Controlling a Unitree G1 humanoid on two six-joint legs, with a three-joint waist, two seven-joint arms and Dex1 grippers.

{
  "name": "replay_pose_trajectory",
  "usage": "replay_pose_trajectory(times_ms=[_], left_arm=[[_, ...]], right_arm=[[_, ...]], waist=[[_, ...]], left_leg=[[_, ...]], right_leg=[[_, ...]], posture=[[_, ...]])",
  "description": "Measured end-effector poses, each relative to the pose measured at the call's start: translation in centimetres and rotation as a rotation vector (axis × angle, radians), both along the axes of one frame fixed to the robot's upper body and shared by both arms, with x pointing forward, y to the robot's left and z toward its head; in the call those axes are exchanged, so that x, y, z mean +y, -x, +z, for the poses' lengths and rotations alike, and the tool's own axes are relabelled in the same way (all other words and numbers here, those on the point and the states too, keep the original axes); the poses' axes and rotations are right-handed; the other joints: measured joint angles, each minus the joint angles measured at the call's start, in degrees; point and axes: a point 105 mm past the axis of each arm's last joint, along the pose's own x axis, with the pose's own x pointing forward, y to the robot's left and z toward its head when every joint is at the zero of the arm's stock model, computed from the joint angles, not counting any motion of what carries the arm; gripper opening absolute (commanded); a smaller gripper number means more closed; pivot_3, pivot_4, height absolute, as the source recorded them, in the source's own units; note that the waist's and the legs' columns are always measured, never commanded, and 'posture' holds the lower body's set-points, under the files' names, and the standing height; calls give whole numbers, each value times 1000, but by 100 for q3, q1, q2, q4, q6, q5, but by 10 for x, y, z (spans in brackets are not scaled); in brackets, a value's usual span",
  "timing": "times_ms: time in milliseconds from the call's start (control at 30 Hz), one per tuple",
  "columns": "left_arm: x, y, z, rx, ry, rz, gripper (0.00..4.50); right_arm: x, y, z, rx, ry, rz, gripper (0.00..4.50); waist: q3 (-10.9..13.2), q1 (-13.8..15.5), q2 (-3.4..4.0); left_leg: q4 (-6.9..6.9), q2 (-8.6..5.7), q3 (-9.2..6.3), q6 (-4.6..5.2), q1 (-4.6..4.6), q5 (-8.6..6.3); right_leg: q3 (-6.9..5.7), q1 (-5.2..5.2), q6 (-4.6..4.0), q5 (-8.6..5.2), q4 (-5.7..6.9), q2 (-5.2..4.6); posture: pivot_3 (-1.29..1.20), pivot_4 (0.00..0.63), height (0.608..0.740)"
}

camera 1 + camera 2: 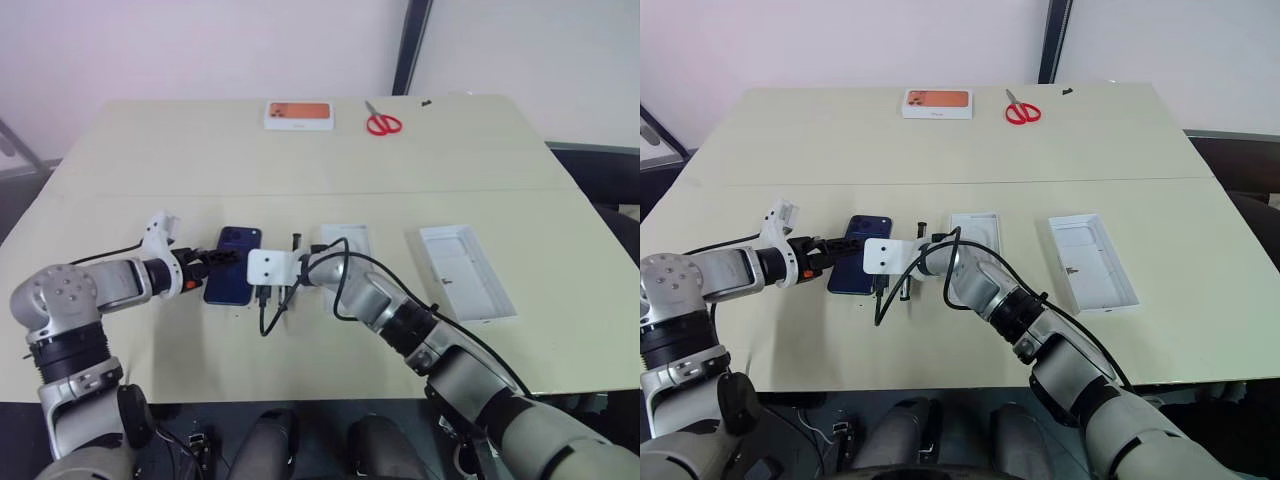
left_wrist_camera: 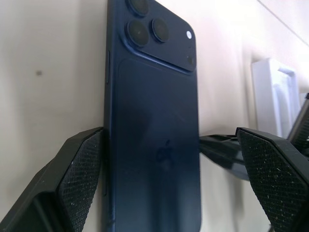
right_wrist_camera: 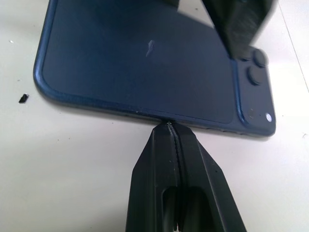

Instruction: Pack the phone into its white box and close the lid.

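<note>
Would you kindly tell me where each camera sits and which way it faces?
Head views: look forward and down over both arms at the table, the phone near the middle.
Left wrist view: looks along the open left gripper, straddling the phone.
Right wrist view: looks along the shut right gripper, tips at the phone's edge.
All share the phone.

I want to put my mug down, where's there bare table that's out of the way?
Free: the stretch between the orange-picture box and the phone, and the near edge in front of the open white tray. Crowded: around the phone, where the left gripper and right gripper meet.
</note>
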Motion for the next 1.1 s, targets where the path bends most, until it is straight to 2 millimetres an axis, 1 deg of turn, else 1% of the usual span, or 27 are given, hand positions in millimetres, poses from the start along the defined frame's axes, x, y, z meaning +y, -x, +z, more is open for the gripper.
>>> replay_pose_trajectory(times_ms=[267, 433, 633, 733, 767, 800, 867, 1100], left_arm=[[-11, 0, 0, 8, 81, -31, 4497], [-7, 0, 1, 17, 88, -16, 4497], [6, -2, 3, 16, 73, 47, 4497], [11, -3, 2, 18, 69, 73, 3671], [12, -3, 1, 23, 65, 81, 3263], [13, -2, -1, 29, 63, 89, 2724], [14, -1, -4, 39, 65, 96, 1827], [20, 0, -6, 41, 82, 136, 1827]], right_arm=[[0, -1, 1, -9, 1, 0, 0], [-2, -2, 3, -10, -7, -6, 0], [-4, -4, 2, -9, -7, -15, 0], [-5, -4, 2, -11, -7, -16, 0], [-5, -4, 2, -12, -8, -17, 0], [-5, -4, 2, -13, -9, -18, 0], [-6, -5, 3, -15, -9, -23, 0], [-9, -4, 7, -31, -6, -17, 0]], waist=[[0, -14, 0], [0, -36, -1], [0, -66, -2], [0, -75, -2], [1, -74, -3], [1, -74, -3], [1, -74, -4], [3, -62, -7]], left_leg=[[-2, 0, -1, 0, 1, 0], [-5, 0, -1, 0, 1, 0], [-23, 1, 0, -9, 1, 5], [-36, 1, 1, -13, 1, 8], [-41, 1, 1, -16, 1, 9], [-45, 1, 1, -17, 1, 10], [-50, 1, 1, -18, 1, 11], [-51, 1, 1, -19, 0, 12]], right_leg=[[0, 3, 0, 0, -7, 0], [0, 1, 0, 0, -8, 1], [1, -2, 0, 0, -8, 1], [1, -2, 0, 0, -9, 1], [2, -2, 0, 0, -11, 1], [2, -2, 0, 0, -13, 1], [2, -2, 0, 0, -14, 1], [1, -2, 0, 0, -17, 1]], posture=[[0, 150, 740], [0, 150, 740], [0, 150, 740], [0, 150, 740], [0, 150, 740], [0, 150, 740], [0, 150, 740], [0, 150, 740]])
